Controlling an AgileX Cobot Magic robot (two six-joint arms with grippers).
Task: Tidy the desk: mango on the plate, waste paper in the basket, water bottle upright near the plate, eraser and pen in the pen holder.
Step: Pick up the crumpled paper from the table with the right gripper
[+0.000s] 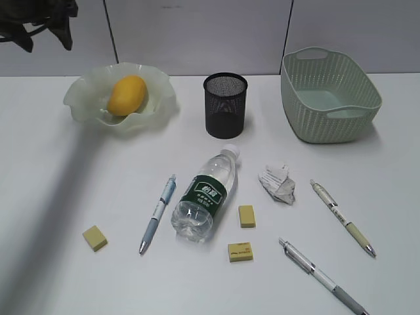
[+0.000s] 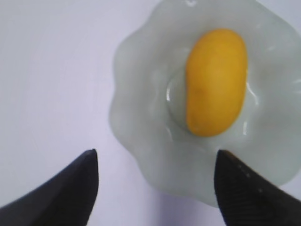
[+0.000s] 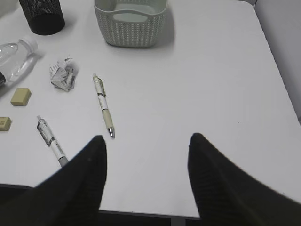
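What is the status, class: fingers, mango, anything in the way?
Left gripper open above plate; right gripper open, empty. Mango on plate. Bottle lying down. Nothing blocking.
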